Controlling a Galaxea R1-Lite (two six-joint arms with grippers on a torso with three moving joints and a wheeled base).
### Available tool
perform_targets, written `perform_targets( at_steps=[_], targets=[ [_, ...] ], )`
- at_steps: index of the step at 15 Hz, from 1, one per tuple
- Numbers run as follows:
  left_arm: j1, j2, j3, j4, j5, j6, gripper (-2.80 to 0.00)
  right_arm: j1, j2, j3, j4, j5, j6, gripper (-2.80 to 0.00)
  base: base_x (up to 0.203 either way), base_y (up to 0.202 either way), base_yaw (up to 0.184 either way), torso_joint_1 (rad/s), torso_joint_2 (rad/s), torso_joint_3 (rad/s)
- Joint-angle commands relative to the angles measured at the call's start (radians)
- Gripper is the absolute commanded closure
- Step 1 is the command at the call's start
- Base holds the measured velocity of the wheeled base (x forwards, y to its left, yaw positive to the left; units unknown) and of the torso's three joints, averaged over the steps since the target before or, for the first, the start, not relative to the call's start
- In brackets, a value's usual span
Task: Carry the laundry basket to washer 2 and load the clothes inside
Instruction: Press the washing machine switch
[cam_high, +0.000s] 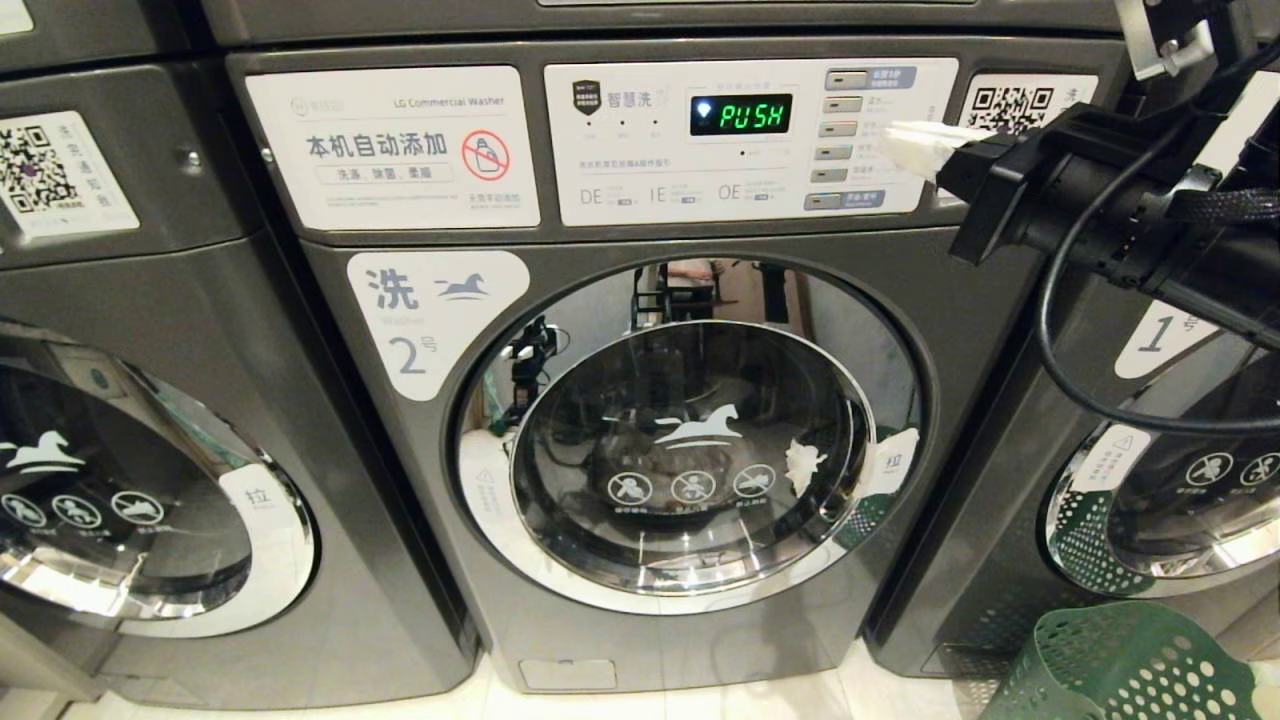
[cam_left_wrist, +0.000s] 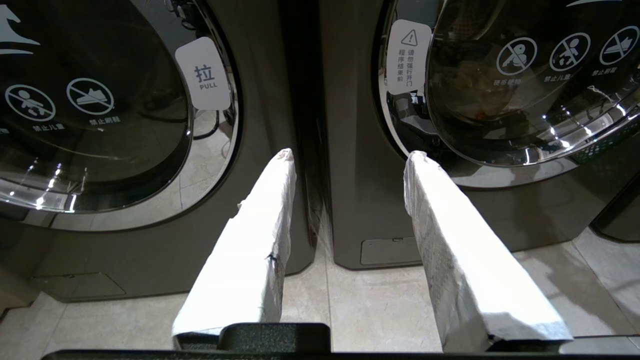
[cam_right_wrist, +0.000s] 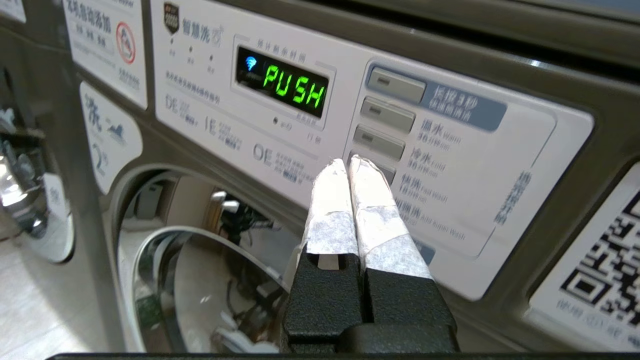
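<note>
Laundromat floor, washer 2 (cam_high: 640, 400) door closed; right gripper (cam_right_wrist: 347, 165) fingers together at its buttons, left gripper (cam_left_wrist: 350, 155) fingers apart, empty. Laundry basket (cam_high: 1120, 665) likely light, stiff; grab the rim.

green "push" on washer 2 (cam_high: 640, 400) display (cam_high: 741, 115) (label "lg commercial washer"), "pull" door tag (cam_left_wrist: 205, 73)

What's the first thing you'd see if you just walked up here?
The glowing green PUSH display on washer 2, above its shut round door. The right gripper, its white-wrapped fingers pressed together, points at the button column right of the display. The green laundry basket stands on the floor at lower right.
</note>
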Motion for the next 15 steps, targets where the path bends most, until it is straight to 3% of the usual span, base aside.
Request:
perform_targets(
  at_steps=[1,4,11,15],
  targets=[
    [0.0,0.0,0.002,-0.001,0.0,0.0,0.0,0.0,0.036,0.0,-0.05,0.001,-0.002,0.0,0.0,0.0,0.0,0.0,0.0,0.0],
    [0.0,0.0,0.002,0.0,0.0,0.0,0.0,0.0,0.055,0.0,-0.089,-0.038,-0.008,0.0,0.0,0.0,0.0,0.0,0.0,0.0],
    [0.0,0.0,0.002,0.0,0.0,0.0,0.0,0.005,0.084,-0.004,-0.093,-0.039,-0.006,0.0,0.0,0.0,0.0,0.0,0.0,0.0],
    [0.0,0.0,0.002,0.0,0.0,0.0,0.0,0.009,0.127,-0.016,-0.171,-0.04,-0.008,0.0,0.0,0.0,0.0,0.0,0.0,0.0]
  ],
)
